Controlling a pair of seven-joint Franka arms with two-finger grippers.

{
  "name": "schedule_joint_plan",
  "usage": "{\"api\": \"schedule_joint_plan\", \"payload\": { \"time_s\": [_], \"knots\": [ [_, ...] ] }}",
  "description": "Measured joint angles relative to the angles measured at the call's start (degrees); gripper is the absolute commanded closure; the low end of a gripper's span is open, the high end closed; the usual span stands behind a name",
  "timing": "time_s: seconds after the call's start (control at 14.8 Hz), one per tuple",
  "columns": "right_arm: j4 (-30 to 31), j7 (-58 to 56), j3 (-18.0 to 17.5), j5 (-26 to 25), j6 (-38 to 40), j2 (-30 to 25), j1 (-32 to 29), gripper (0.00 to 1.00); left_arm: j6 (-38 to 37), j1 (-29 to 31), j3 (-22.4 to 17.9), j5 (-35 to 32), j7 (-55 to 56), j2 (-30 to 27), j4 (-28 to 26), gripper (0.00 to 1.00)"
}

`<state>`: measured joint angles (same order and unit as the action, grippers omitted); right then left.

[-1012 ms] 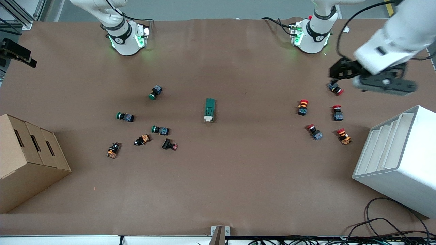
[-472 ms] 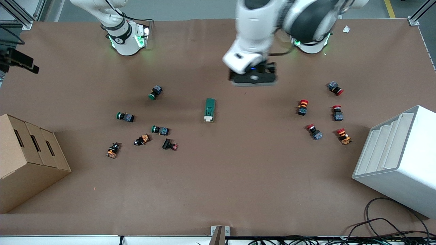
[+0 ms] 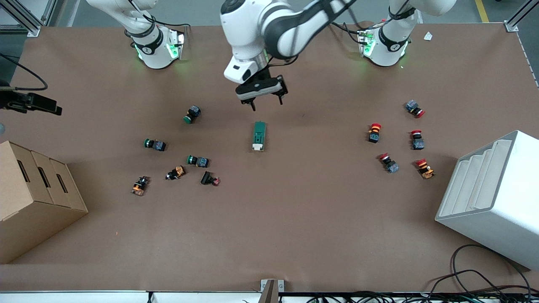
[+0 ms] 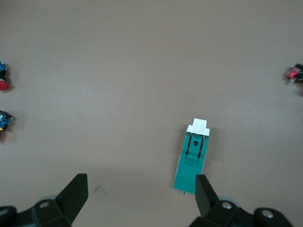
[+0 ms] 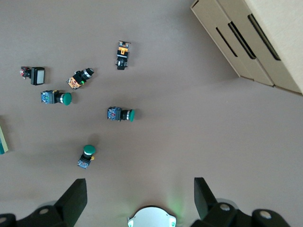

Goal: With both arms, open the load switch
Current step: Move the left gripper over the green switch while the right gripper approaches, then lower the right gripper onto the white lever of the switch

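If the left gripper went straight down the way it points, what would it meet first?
Probably bare table just short of the load switch; the left gripper, fingers open, hangs slightly off its green end, though depth is unclear.

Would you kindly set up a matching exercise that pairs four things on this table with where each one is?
Things:
1. load switch
2. left gripper
3. cardboard box
4. white stepped rack

Places:
A. at the left arm's end of the table
B. mid-table, lying flat
C. at the right arm's end of the table
D. in the air, open, near the load switch

Pairs: 1-B, 2-D, 3-C, 4-A
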<state>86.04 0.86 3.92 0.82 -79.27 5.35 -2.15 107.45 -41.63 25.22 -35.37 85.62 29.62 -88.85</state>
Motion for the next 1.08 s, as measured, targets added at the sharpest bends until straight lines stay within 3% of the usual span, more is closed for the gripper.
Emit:
{"api": "schedule_joint_plan", "payload": {
  "time_s": [0.2,0.47,1.08],
  "knots": [
    [0.13,14.37,-0.82,0.17,-0.41,1.50,3.56,0.00,2.26,-4.06,-0.04,-10.88,11.90,7.63,-0.09,0.00],
    [0.35,36.08,-1.42,1.38,-3.46,5.08,13.42,0.00,6.47,-5.88,-0.04,-21.45,20.34,13.87,-0.20,0.00],
    [1.92,83.16,-1.57,10.43,-20.76,18.52,29.18,0.00,13.03,-6.05,-0.10,-46.67,34.41,15.74,-11.59,0.01]
  ]
}}
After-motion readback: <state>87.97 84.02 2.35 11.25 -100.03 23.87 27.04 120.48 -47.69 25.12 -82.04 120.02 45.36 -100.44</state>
